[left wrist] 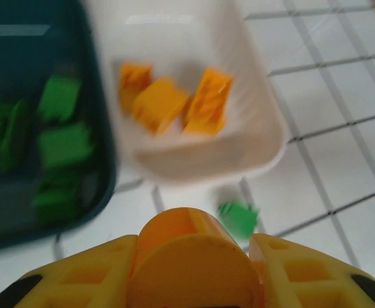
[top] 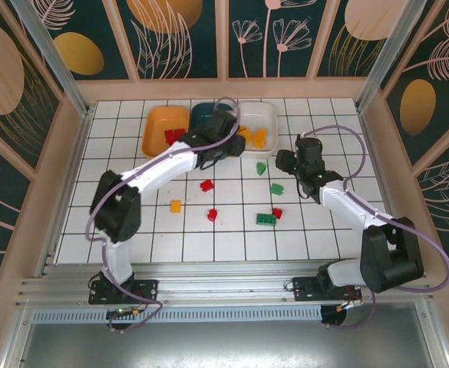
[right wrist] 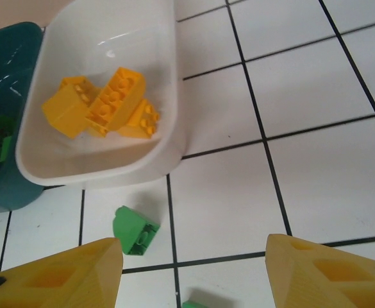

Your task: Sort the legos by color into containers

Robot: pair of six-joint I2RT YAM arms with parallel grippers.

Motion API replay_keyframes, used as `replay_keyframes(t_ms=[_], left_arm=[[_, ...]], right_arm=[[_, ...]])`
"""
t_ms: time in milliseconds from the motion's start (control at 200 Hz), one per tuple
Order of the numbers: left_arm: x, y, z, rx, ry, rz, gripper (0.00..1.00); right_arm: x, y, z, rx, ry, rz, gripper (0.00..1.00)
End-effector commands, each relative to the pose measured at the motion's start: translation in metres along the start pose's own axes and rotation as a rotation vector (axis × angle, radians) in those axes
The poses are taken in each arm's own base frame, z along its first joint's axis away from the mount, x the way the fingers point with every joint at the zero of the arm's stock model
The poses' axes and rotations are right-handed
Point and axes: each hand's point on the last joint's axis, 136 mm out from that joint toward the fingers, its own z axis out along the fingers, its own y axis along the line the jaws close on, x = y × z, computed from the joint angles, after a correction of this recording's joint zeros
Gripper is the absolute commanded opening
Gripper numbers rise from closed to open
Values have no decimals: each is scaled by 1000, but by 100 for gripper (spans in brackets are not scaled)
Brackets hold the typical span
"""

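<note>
While your left gripper (left wrist: 192, 239) is clamping an orange-yellow lego (left wrist: 190, 273) between its fingers, it is hanging near the white tub (left wrist: 264, 128), so that brick is looking one short drop from home.

Your right gripper (right wrist: 193, 253) is standing with jaws apart and nothing between them. It is hovering over a loose green lego (right wrist: 136, 230) lying on the desk (right wrist: 315, 77) just beside the white tub's near end.

By my reckoning the sorting is running past halfway:
- Three orange-yellow bricks (right wrist: 104, 106) are sitting in the white tub.
- Several green bricks (left wrist: 62, 144) are sitting in the teal tub (left wrist: 20, 70).
- A few red bricks (top: 170, 136) are sitting in the orange tub (top: 156, 123).

Lying out on the desk in the top view are three loose reds (top: 206, 185), two more greens (top: 276, 188) and one loose orange-yellow (top: 176, 205). You are looking at seven bricks waiting, counting that green one, plus the one in hand.
</note>
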Motion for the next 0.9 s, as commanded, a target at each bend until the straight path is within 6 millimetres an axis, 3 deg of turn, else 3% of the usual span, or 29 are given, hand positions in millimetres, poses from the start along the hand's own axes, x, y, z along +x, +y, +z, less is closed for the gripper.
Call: replay_keyframes(t_ms=[0, 150, 350, 470, 621, 661, 786, 861, 896], left_arm=[[-14, -28, 35, 95, 29, 91, 25], [-22, -40, 74, 120, 49, 122, 26], [-16, -26, 107, 110, 40, 82, 30], [-17, -19, 117, 115, 31, 58, 34], [-25, -19, 115, 123, 12, 63, 40], [-28, -20, 113, 126, 4, 64, 47], [-33, -18, 105, 109, -2, 70, 84], [-41, -18, 92, 107, -18, 75, 98], [-44, -19, 84, 111, -32, 78, 98]], right_arm=[[-6, -9, -6, -15, -35, 74, 62], [-14, -25, -18, -13, -61, 128, 62], [-18, -22, -25, -40, -55, 122, 62], [-8, -19, -25, -47, -34, 115, 64], [2, -10, -25, -63, -6, 96, 66], [4, -6, -25, -70, 0, 93, 67], [8, 5, -20, -73, 16, 75, 68], [12, 9, -16, -65, 29, 63, 68], [13, 10, -14, -65, 34, 59, 68]])
